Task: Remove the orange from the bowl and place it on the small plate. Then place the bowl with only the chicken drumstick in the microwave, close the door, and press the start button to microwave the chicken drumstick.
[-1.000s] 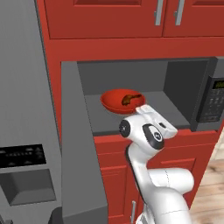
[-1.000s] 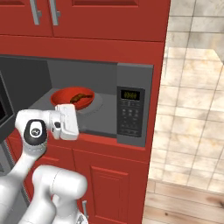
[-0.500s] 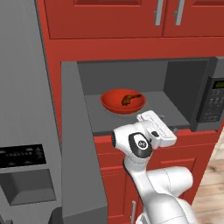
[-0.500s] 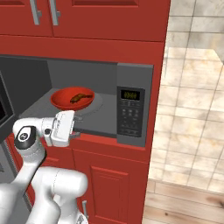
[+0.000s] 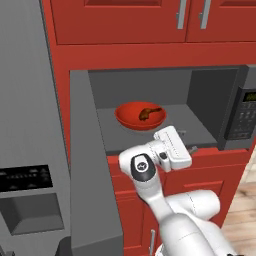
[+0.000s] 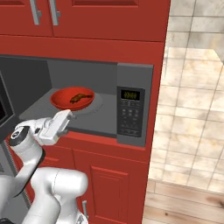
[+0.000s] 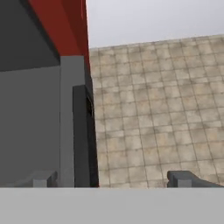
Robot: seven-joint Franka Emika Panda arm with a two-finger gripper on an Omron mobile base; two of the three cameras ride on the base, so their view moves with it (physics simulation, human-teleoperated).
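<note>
The red bowl [image 5: 141, 116] [image 6: 72, 99] sits inside the open microwave [image 5: 215, 100] [image 6: 131, 74] with the brown chicken drumstick [image 5: 146, 113] [image 6: 78, 96] lying in it. The door [image 5: 87, 165] stands swung open at the left. My gripper [image 5: 188, 141] [image 6: 71, 117] [image 7: 113, 179] hovers just in front of the microwave's lower edge, outside the cavity and nearer than the bowl. Its jaws are open with nothing between them, and the fingertips [image 7: 43, 178] stand far apart in the hand view. The orange and the small plate are out of view.
The keypad panel [image 5: 243, 114] [image 6: 130, 114] with its green display is right of the cavity. Red cabinets [image 5: 150, 20] [image 6: 105, 175] lie above and below. A grey fridge [image 5: 25, 150] stands left of the door. Tiled wall and wood floor [image 6: 192, 131] extend to the right.
My hand has drawn back and slightly down from the bowl, to the front edge of the microwave, and the elbow has swung left. The bowl and drumstick have stayed put.
</note>
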